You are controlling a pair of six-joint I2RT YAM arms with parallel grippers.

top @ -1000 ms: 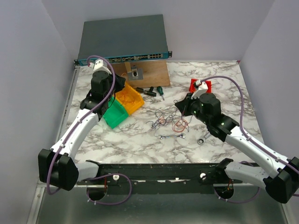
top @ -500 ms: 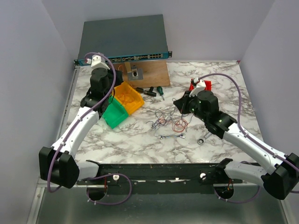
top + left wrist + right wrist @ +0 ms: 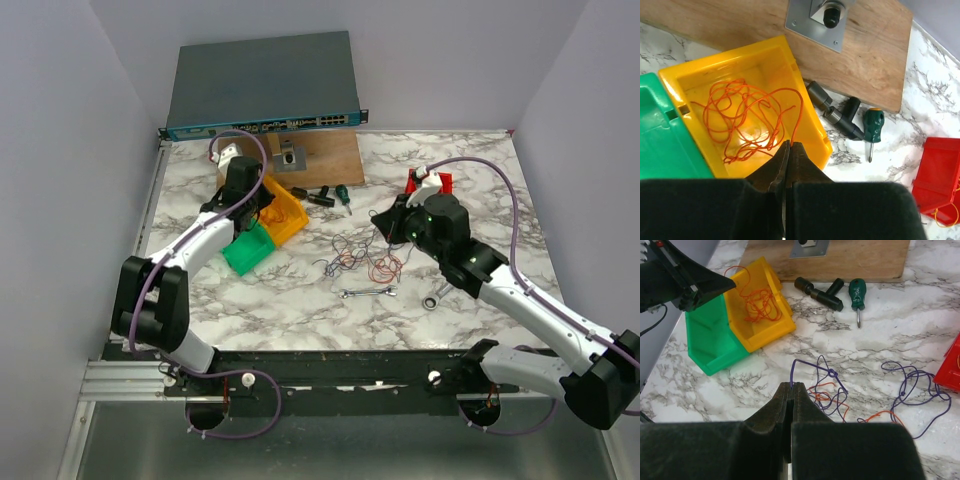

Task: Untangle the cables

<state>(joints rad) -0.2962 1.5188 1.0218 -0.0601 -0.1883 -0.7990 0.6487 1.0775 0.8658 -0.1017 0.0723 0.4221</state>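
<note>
A tangle of purple and orange cables [image 3: 360,258] lies mid-table; in the right wrist view it shows as one bunch [image 3: 832,392] and a purple loop [image 3: 915,385] to its right. My right gripper [image 3: 792,385] is shut on the end of a purple cable [image 3: 812,364] that rises from the bunch. My left gripper [image 3: 790,144] is shut on the end of an orange cable [image 3: 747,117] whose coils lie inside the yellow bin [image 3: 740,52]. In the top view the left gripper [image 3: 250,203] is over that bin and the right gripper [image 3: 387,227] is just right of the tangle.
A green bin [image 3: 710,340] touches the yellow one. A red bin [image 3: 440,183] holding a yellow strand sits at the right. A green-handled screwdriver [image 3: 857,292] and black bits [image 3: 817,290] lie by a wooden board [image 3: 320,155]. A wrench [image 3: 368,293] and ratchet [image 3: 435,297] lie nearer.
My left wrist has come down over the yellow bin. My right gripper shifted slightly back-left, then held.
</note>
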